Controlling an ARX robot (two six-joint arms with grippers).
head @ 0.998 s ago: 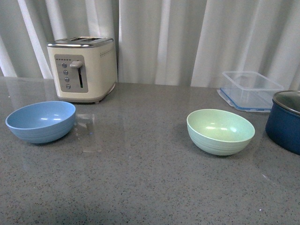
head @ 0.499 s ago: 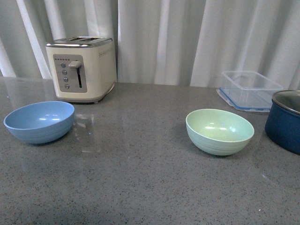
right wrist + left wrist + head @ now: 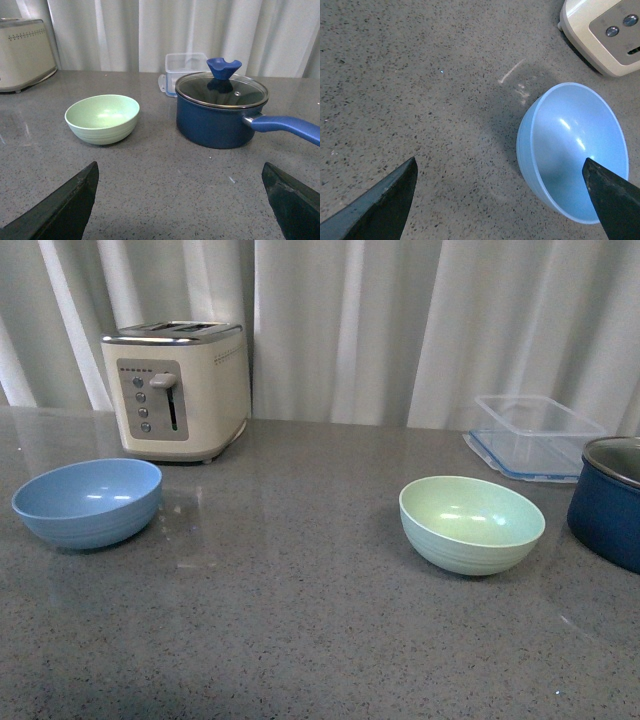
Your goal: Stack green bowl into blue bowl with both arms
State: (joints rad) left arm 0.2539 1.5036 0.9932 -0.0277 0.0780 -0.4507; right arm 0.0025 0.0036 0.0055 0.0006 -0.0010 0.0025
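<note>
Grey speckled worktop (image 3: 300, 640) carries both bowls, standing upright and well apart. The green bowl (image 3: 471, 523) sits toward the right and the blue bowl (image 3: 87, 501) far to the left, with a broad bare stretch of stone between them. Neither bowl holds anything, and the front view shows no arm. From the left wrist, the left pincer (image 3: 499, 159) is spread wide and grips nothing. The blue bowl lies below it, off toward one finger, whose tip overlaps the bowl's rim in the picture. That finger does not touch the rim. The right pincer (image 3: 180, 163) is spread equally wide and also holds nothing. The green bowl stands ahead of it, untouched, with bare worktop between. A cream toaster (image 3: 178, 388) stands behind the blue bowl, near it but apart. To the green bowl's right a navy pot (image 3: 607, 502) with a glass lid stands close by, a gap showing between them. A clear plastic container (image 3: 535, 432) sits behind those two, and pale curtains (image 3: 350, 320) close the back edge.
</note>
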